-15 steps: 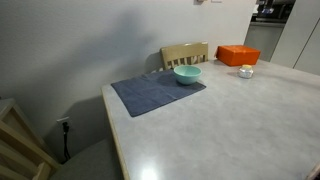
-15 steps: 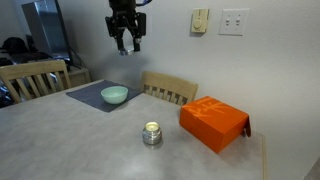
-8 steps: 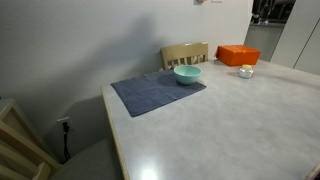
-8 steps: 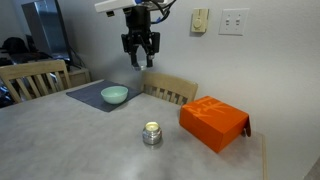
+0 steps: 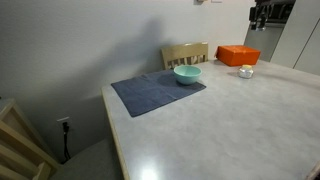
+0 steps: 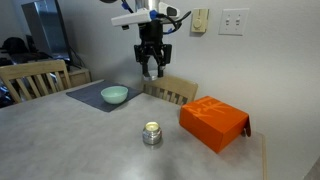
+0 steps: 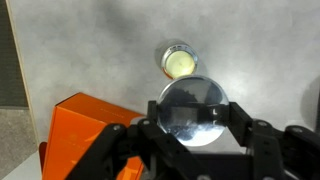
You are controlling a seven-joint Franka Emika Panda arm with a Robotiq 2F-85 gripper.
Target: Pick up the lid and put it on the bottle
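The lid is a flat round disc with a shiny, mirror-like face. In the wrist view it sits squarely between the black jaws, which are closed in on its rim from left and right and hold it clear of the surface. In an exterior view the jaws hang high in the air, in front of the pale wall and above the slatted wooden chair back. The lid itself shows there as a small pale shape between the jaws. The bottle is a small squat round pot with shiny silvery walls. It stands upright and uncapped on the surface, and a pale yellow fill shows through its open mouth. In the wrist view it lies just beyond the far edge of the lid, apart from it. In an exterior view the bottle stands well below the jaws and nearer the camera. It is just left of the box, a matte orange rectangular block with sharp edges, and does not touch it. The surface is smooth, pale grey and faintly mottled, with a soft sheen. Farther left, a glossy teal bowl, round and shallow, rests on a dark blue cloth mat. What the bowl holds I cannot tell.
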